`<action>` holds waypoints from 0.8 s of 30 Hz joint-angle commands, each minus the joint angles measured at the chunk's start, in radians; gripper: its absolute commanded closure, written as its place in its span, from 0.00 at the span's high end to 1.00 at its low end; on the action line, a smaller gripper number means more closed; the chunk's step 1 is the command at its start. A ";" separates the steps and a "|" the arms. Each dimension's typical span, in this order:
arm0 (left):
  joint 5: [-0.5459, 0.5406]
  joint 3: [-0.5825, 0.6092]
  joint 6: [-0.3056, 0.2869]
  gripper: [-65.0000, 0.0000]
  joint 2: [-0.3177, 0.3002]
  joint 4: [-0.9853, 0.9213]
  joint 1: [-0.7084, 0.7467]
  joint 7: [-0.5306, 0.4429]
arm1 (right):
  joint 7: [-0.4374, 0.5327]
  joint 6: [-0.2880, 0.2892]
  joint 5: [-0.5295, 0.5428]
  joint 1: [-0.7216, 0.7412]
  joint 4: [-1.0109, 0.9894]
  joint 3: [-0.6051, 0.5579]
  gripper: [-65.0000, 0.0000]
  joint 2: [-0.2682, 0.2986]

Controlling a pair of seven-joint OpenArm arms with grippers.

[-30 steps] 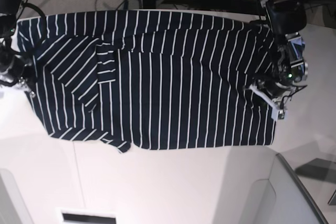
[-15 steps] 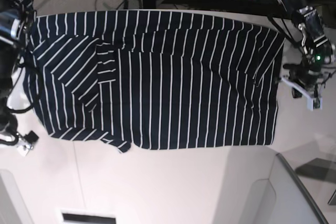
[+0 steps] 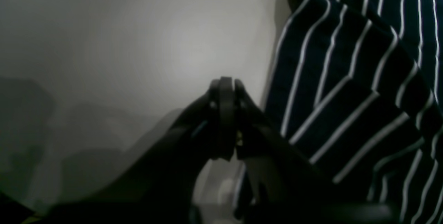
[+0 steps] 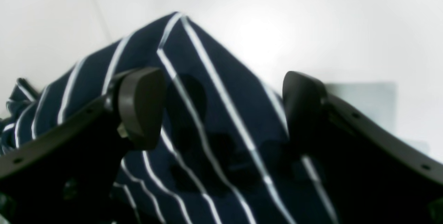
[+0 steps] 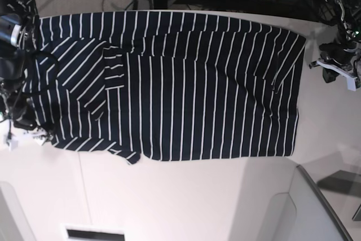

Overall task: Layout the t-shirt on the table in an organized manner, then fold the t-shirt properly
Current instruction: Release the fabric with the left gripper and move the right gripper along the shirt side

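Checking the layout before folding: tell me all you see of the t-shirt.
The t-shirt is dark navy soft cloth with thin white stripes, spread mostly flat across the white table. A small flap is folded over at its middle-left. One peaked corner sits between the open right pincer; the shut left pincer is beside its edge, apart.

The t-shirt [image 5: 169,88] is dark navy, almost black, with thin white stripes that run straight on the body and slanted on the sleeve, the table [image 5: 169,201] under it is plain white, and the gripper fingers [image 4: 138,106] look black.
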 commanded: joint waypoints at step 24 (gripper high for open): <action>-0.007 -0.006 0.005 0.00 -0.014 0.011 0.007 -0.019 | 0.120 -0.002 0.007 0.044 0.010 -0.273 0.06 0.014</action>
